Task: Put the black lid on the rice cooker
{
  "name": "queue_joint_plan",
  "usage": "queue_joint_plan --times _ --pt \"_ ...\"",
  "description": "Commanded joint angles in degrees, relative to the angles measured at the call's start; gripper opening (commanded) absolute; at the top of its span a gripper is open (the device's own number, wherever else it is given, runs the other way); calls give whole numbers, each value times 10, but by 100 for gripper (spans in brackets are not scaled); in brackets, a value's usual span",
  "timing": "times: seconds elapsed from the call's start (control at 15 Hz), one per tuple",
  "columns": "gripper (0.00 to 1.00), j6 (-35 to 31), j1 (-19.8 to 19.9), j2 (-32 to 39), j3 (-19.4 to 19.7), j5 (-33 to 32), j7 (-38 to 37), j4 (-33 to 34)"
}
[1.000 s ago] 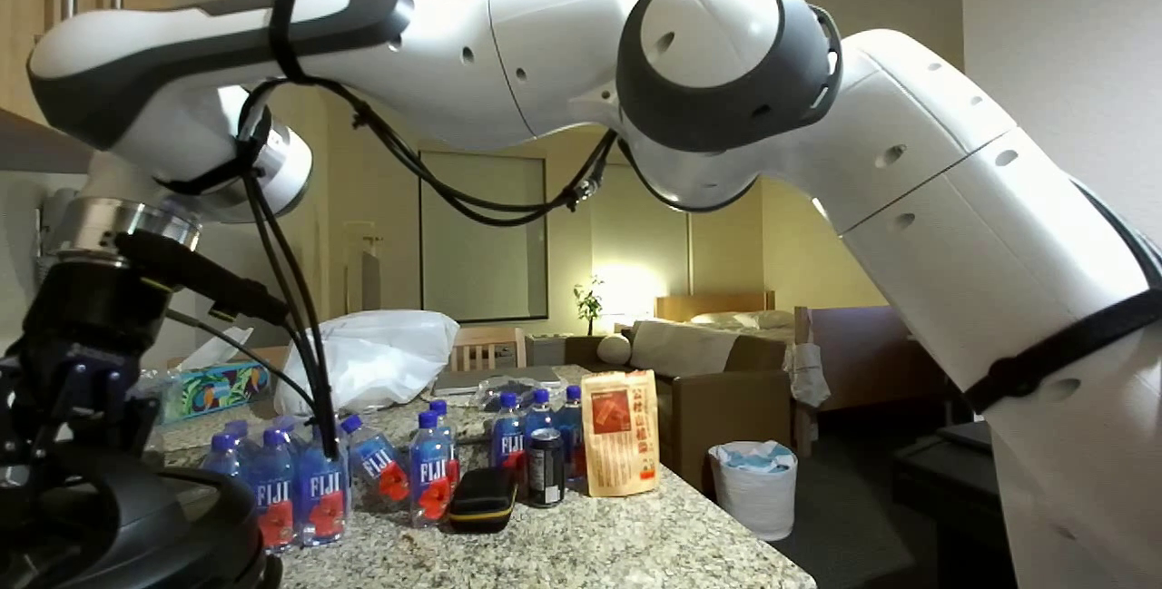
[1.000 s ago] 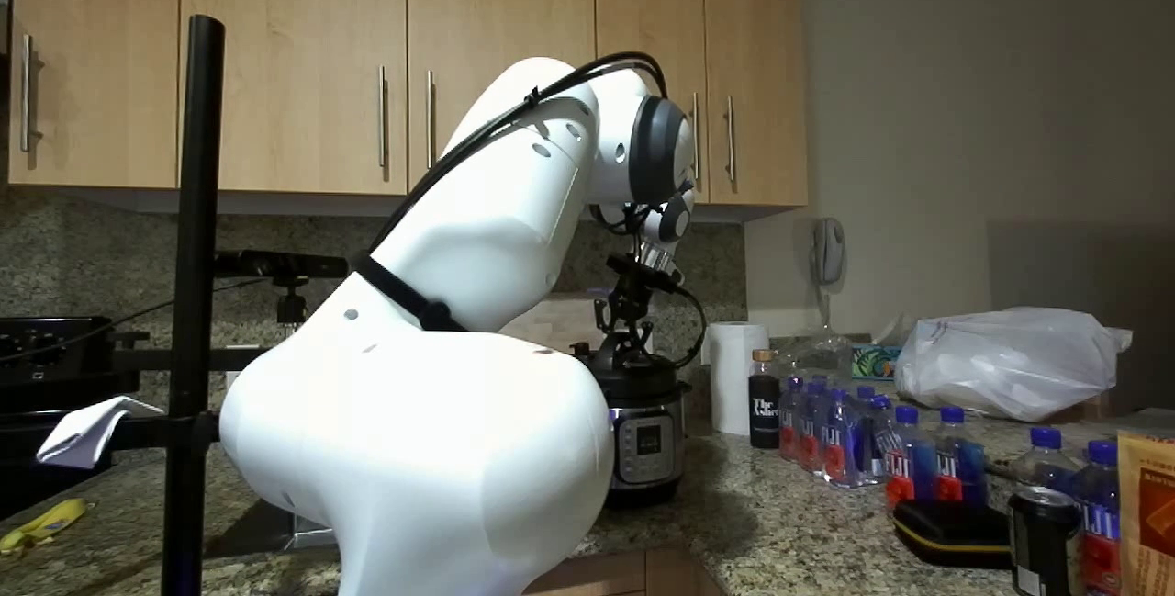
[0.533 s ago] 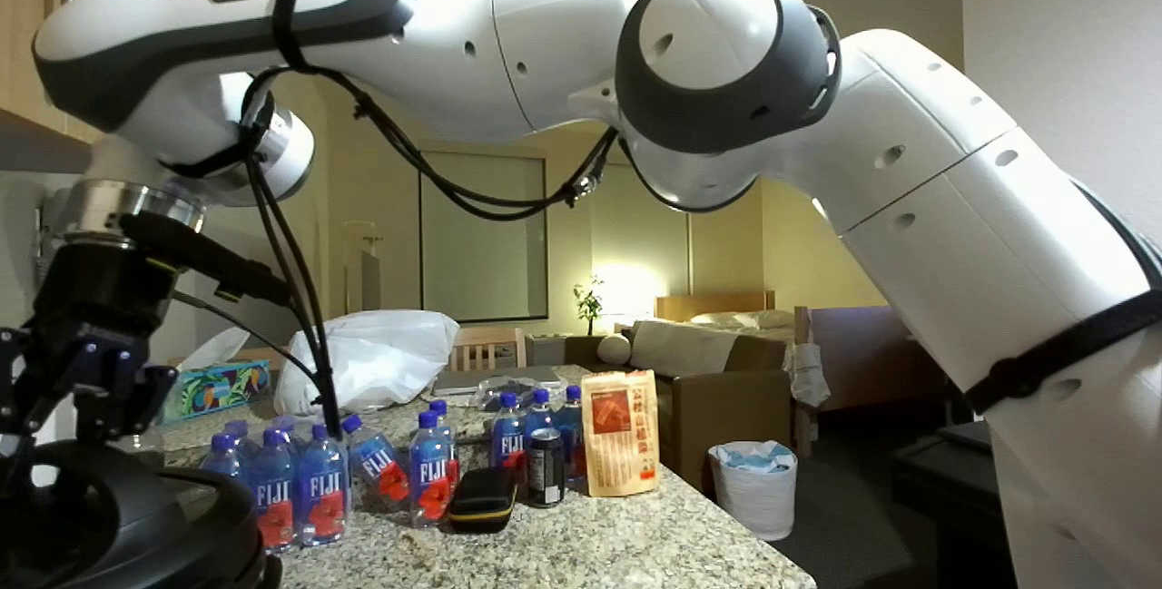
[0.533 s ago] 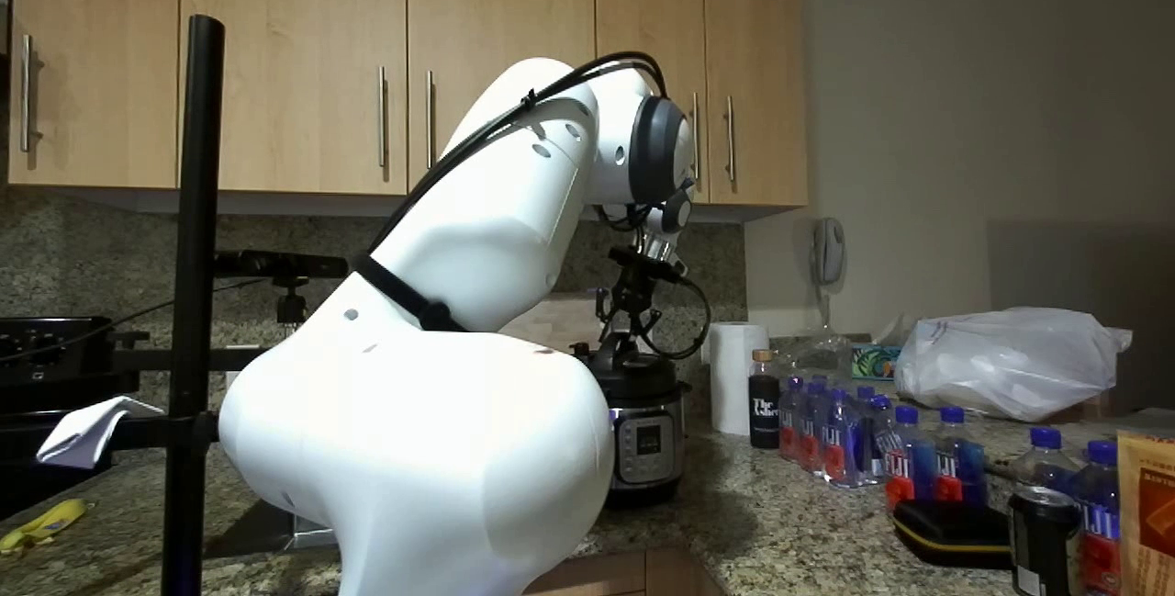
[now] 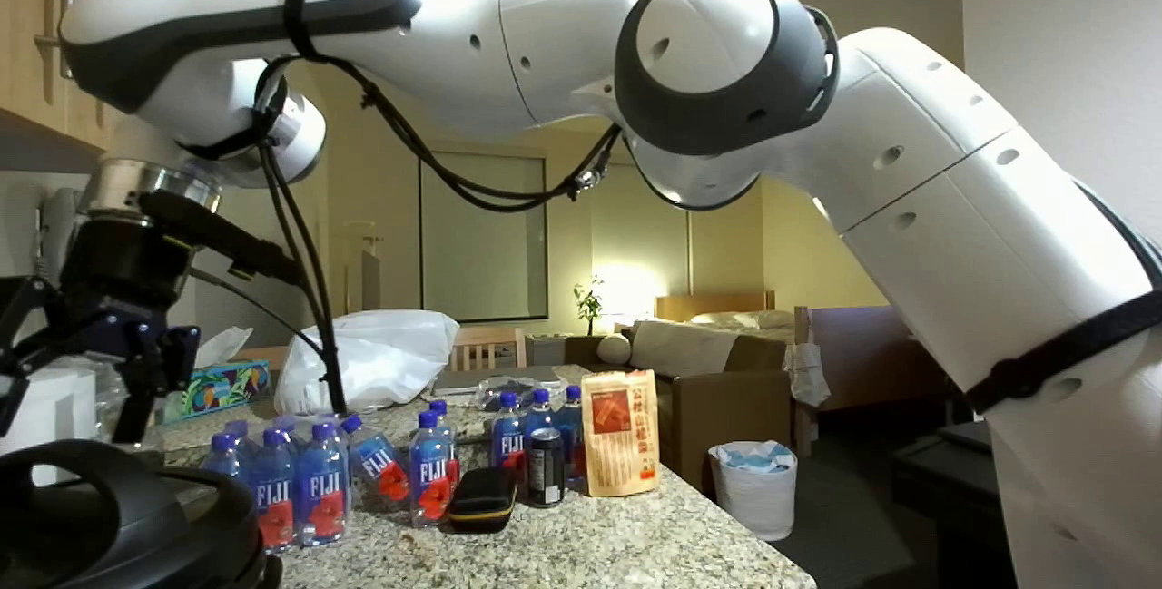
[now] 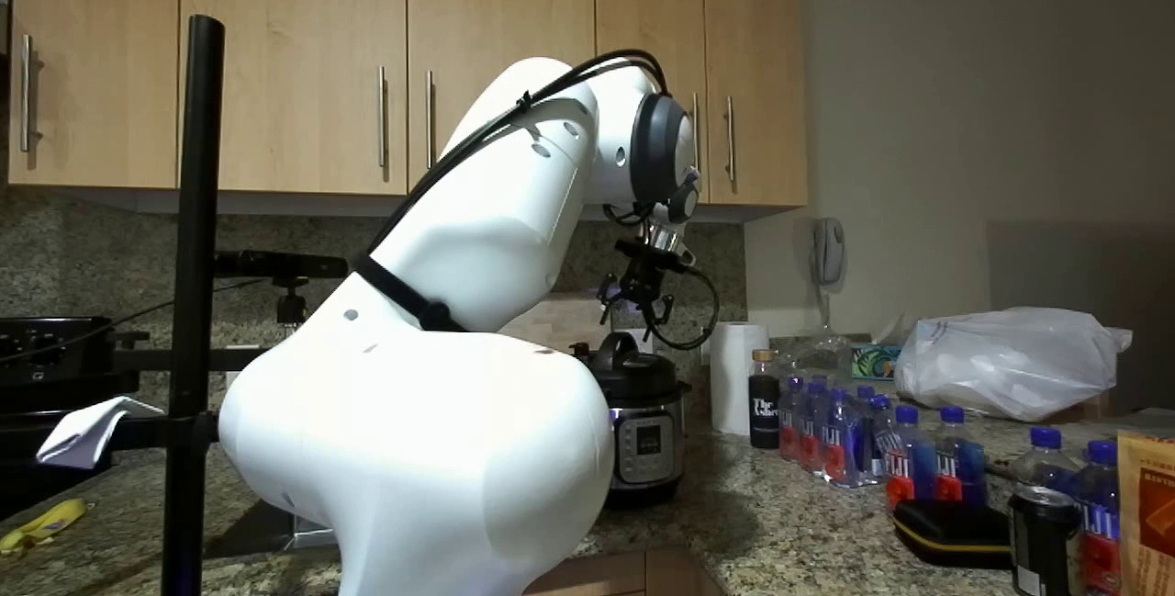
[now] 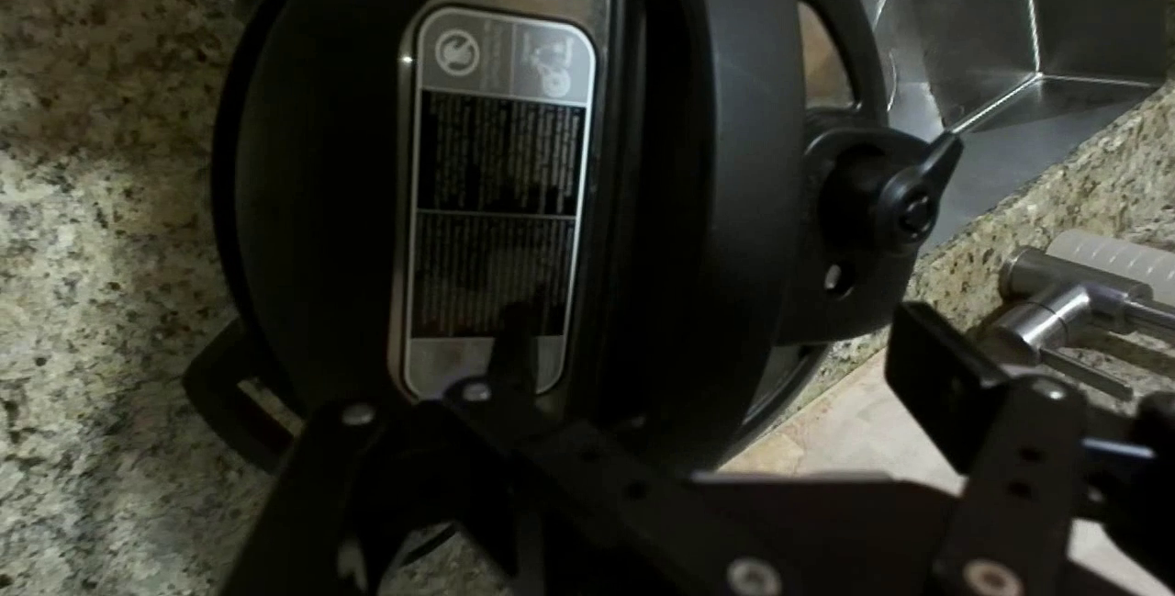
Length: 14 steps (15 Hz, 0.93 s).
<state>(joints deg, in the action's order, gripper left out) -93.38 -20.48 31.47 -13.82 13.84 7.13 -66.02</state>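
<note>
- Over the last second the end effector (image 6: 626,330) has let go: its fingers, clamped on the handle (image 7: 753,192) a moment ago, now stand apart with nothing between them, just above it.
- The lid (image 6: 643,378) sits on top of the cooker (image 6: 647,449) and looks level.
- That suggests the placing is done; whether it is locked, I cannot tell. Probably only backing away remains.
- The lid's label (image 7: 500,210) has two pictograms beside fine print too small to read.
- Right of the cooker, bottles (image 6: 837,440) read "FIJI"; the dark bottle (image 6: 764,408) at their left seems to read "The Asher".
- Right of the bottles, the packet (image 5: 622,435) carries Chinese characters, not clear enough to read surely.
- No brand is readable on the cooker.
</note>
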Motion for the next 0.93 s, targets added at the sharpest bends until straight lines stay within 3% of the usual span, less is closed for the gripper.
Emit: queue_joint_plan --times 0.0,0.6,0.87 --pt "100 -3 -2 -41 21 -28 -35 -16" --pt "100 -20 -2 -166 90 -161 -125 -135" --pt "100 -24 7 -211 115 -186 -152 -213"
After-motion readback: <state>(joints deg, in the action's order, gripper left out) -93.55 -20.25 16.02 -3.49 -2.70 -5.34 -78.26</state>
